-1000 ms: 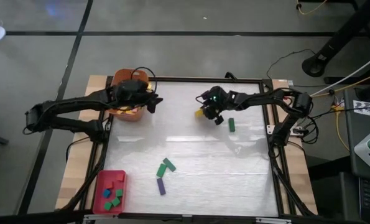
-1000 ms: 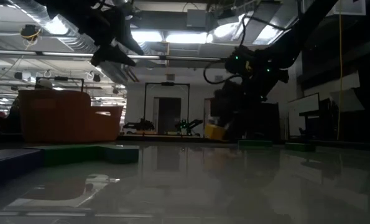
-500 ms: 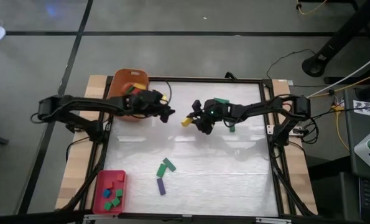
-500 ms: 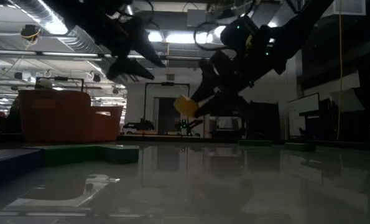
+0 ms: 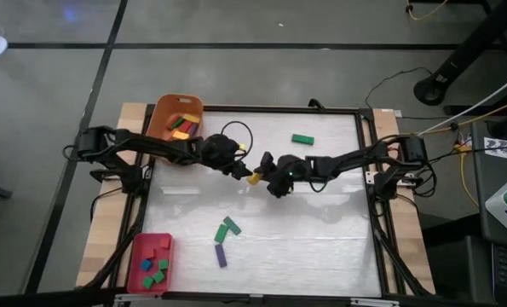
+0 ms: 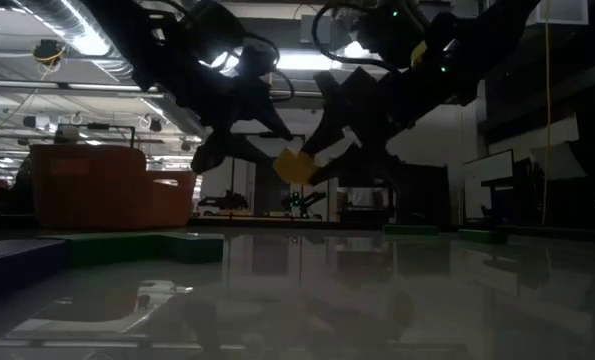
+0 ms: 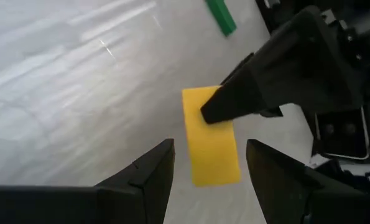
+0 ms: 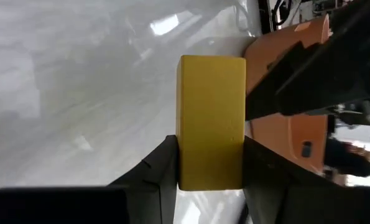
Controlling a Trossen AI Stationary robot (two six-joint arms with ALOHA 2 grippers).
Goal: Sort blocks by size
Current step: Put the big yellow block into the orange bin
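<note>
Yellow bar block [image 8: 211, 121], plain and rectangular, hangs above the bench's [image 5: 321, 230] middle, nearer its far edge, pinched at one end by the right tool [image 5: 259, 170]. The left tool [image 5: 241, 170], fingers spread, has its tips on either side of the bar's free end. A second earlier that tool hovered over the orange tub [image 5: 164, 115]; the right one has carried the block leftward.
</note>
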